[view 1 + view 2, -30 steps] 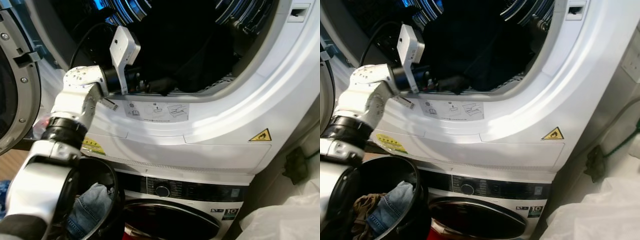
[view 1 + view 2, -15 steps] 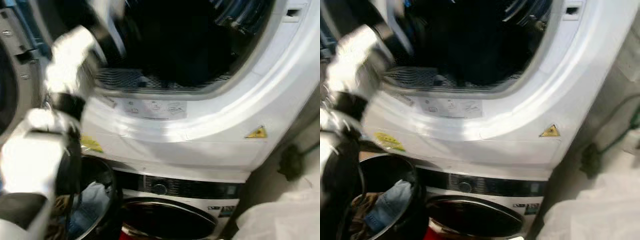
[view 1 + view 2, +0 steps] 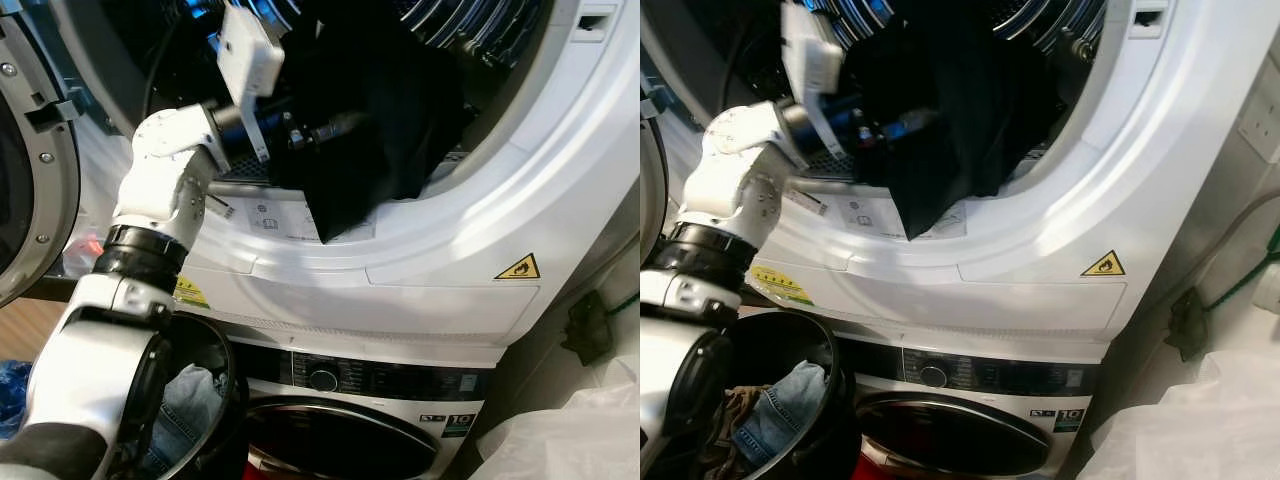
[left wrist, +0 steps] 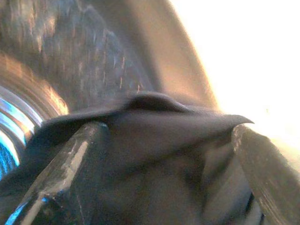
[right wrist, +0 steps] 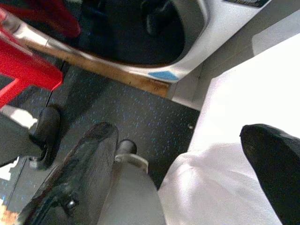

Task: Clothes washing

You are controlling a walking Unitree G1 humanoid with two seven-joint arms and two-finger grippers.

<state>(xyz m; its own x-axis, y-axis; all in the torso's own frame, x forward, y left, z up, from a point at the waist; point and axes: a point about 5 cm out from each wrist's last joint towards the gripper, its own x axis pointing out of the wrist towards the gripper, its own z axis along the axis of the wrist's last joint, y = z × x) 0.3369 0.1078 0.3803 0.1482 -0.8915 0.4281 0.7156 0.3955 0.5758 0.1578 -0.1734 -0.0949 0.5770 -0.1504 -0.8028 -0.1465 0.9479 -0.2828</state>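
Now the robot's left arm reaches up into the open drum of the upper machine (image 3: pixel 560 200), and its left gripper (image 3: pixel 335 125) is open at a black garment (image 3: pixel 370 120). A second ago the same gripper lay low at the drum's lip with the dark cloth still heaped inside; half a second ago the arm was a blur of motion. Since then the garment has been lifted and drawn outward, so that a long fold of it now hangs over the front rim and covers part of the instruction sticker (image 3: pixel 275 218) below the opening. In the left wrist view the cloth lies loose between the two black fingers (image 4: pixel 70 168), which are wide apart.

At the far left the round door (image 3: pixel 30 160) stands swung open. Below the arm, a dark basket (image 3: pixel 225 385) holds a piece of blue denim (image 3: pixel 185 410), just left of the lower machine's control panel (image 3: pixel 390 382).

This suggests the unloading step is under way: the garment is partly out of the drum but most of it still rests inside, and it probably needs to be pulled clear and lowered to the basket.

The right gripper (image 5: pixel 187 173) hangs idle with its fingers spread, over dark floor (image 5: pixel 140 117) and a white bag (image 5: pixel 243 140).
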